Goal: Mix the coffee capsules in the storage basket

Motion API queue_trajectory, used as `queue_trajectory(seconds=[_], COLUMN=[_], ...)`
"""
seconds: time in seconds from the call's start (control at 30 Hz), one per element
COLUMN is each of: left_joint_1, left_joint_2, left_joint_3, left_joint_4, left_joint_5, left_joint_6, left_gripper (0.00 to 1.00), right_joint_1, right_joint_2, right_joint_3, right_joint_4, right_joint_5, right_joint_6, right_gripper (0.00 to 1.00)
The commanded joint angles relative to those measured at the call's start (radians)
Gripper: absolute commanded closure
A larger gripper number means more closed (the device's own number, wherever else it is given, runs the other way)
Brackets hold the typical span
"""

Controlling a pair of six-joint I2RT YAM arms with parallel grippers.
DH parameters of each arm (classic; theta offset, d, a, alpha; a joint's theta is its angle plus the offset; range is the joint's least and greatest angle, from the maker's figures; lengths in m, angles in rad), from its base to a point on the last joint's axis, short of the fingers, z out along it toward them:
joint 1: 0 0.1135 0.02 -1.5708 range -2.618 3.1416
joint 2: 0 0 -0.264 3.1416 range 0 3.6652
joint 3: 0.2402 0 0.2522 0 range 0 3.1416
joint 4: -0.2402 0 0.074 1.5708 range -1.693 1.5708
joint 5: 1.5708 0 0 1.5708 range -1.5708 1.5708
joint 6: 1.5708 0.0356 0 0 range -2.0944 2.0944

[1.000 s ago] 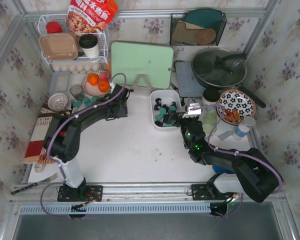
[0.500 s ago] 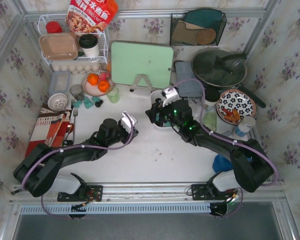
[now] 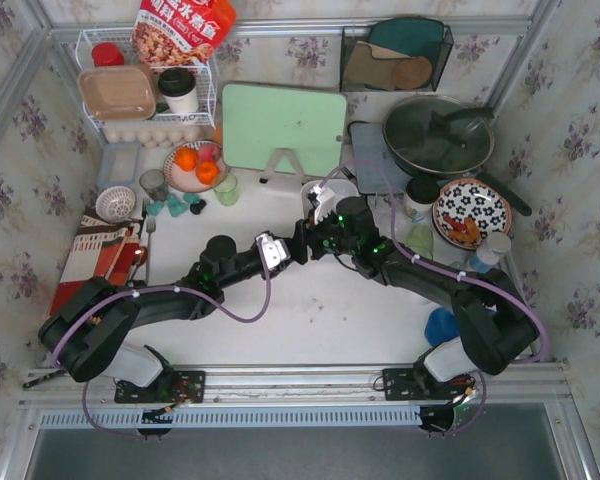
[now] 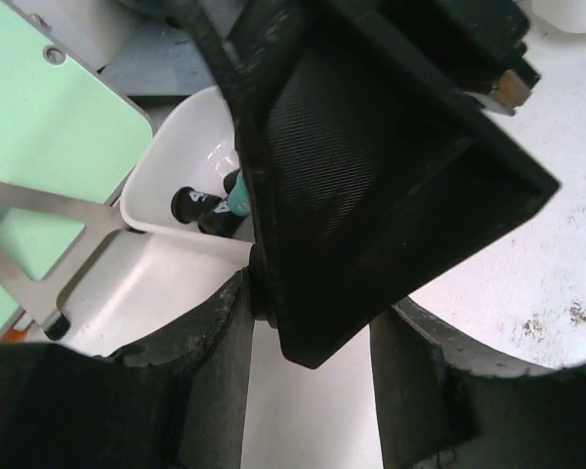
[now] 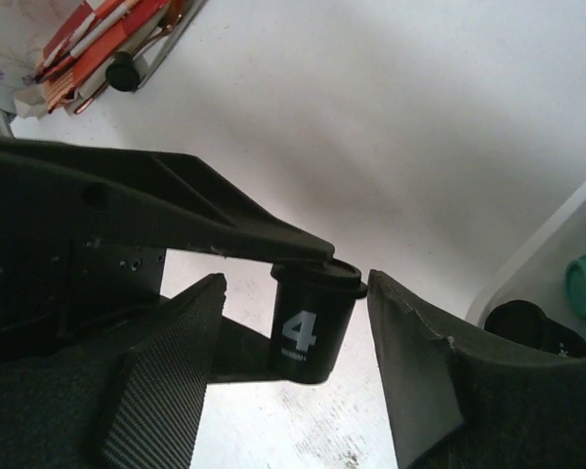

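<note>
The white storage basket (image 3: 323, 190) stands mid-table, mostly hidden under my right arm. Its rim also shows in the left wrist view (image 4: 166, 171) and the right wrist view (image 5: 552, 259), with black and teal coffee capsules (image 4: 220, 203) inside. My left gripper (image 3: 296, 246) is shut on a black capsule marked "4" (image 5: 313, 327), clamped top and bottom, well above the table in front of the basket. My right gripper (image 3: 312, 238) is open, one finger on each side of that capsule, not touching it. In the left wrist view a right finger (image 4: 371, 166) hides the capsule. A few loose capsules (image 3: 172, 207) lie at far left.
A green cutting board (image 3: 283, 127) stands behind the basket. A plate of oranges (image 3: 192, 165), a wire rack (image 3: 145, 90), a black mesh basket (image 3: 395, 55), a lidded pan (image 3: 438, 135), a flowered plate (image 3: 470, 210) and a blue object (image 3: 442, 325) surround the workspace.
My left arm rose, turned its gripper level and moved a short way right to the table's middle. My right gripper crossed the basket to its front left. The two grippers now meet around the black capsule.
</note>
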Motion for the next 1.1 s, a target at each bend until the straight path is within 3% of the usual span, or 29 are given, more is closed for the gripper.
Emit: queue_trajectory(seconds=[0.0, 0.17, 0.3, 0.4, 0.47, 0.67, 0.77, 0.87, 0.97, 1.07], left_joint_1=[-0.013, -0.015, -0.014, -0.014, -0.012, 0.027, 0.064, 0.133, 0.276, 0.389], left_joint_2=[-0.006, -0.027, -0.032, -0.028, -0.020, -0.030, -0.033, -0.068, -0.049, 0.019], left_joint_3=[0.022, 0.053, 0.091, 0.102, 0.103, 0.129, 0.174, 0.256, 0.352, 0.427], left_joint_4=[0.052, -0.003, -0.090, -0.117, -0.119, -0.215, -0.363, -0.575, -0.809, -0.962], left_joint_5=[0.013, -0.032, -0.080, -0.119, -0.173, -0.468, -0.587, -0.734, -0.759, -0.734], left_joint_6=[0.032, 0.029, 0.023, 0.008, -0.003, -0.124, -0.206, -0.380, -0.572, -0.686], left_gripper=[0.58, 0.58, 0.53, 0.33, 0.19, 0.09, 0.00, 0.01, 0.01, 0.01], right_joint_1=[-0.002, -0.003, -0.017, -0.049, -0.074, -0.172, -0.180, -0.185, -0.189, -0.189], right_joint_2=[0.016, 0.020, 0.015, 0.003, -0.009, -0.008, 0.057, 0.162, 0.257, 0.337], right_joint_3=[0.006, 0.009, 0.014, 0.001, -0.010, -0.015, 0.015, 0.078, 0.142, 0.197], right_joint_4=[-0.002, -0.025, -0.036, -0.010, 0.014, 0.064, 0.058, 0.043, 0.040, 0.043], right_joint_5=[-0.040, -0.037, -0.005, 0.027, 0.068, 0.361, 0.493, 0.561, 0.584, 0.621], right_joint_6=[0.018, 0.018, 0.032, 0.068, 0.091, 0.076, 0.028, -0.011, -0.033, -0.047], right_gripper=[0.35, 0.49, 0.65, 0.80, 0.84, 0.83, 0.79, 0.74, 0.68, 0.54])
